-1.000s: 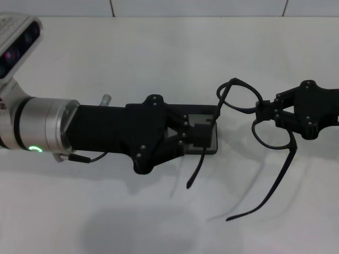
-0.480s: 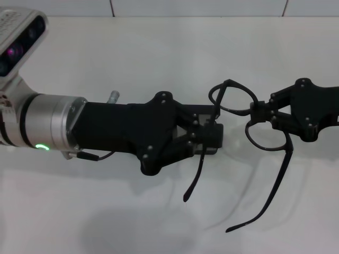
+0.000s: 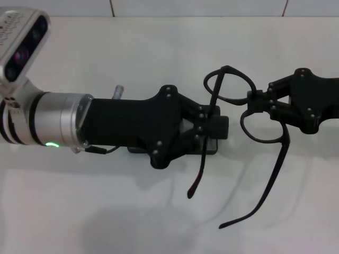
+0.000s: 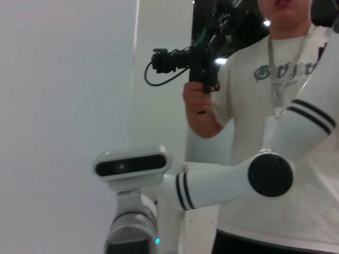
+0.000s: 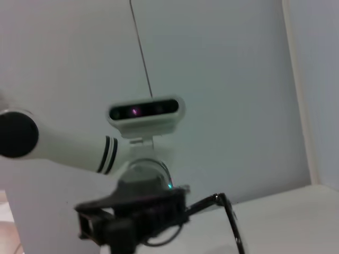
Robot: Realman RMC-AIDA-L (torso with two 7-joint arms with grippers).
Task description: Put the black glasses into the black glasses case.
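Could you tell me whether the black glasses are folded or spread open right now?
Spread open: both temple arms of the black glasses swing out from the frame, which the right gripper grips at the bridge.

Robot lab: white table (image 3: 159, 63), lanyard-wearing operator (image 4: 286, 79) holding camera rig (image 4: 196, 55).

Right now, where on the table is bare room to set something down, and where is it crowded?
The table is bare along the far side beyond both arms, and near the front left. The middle is crowded: the left gripper covers the black glasses case, and the right gripper holds the black glasses beside it.
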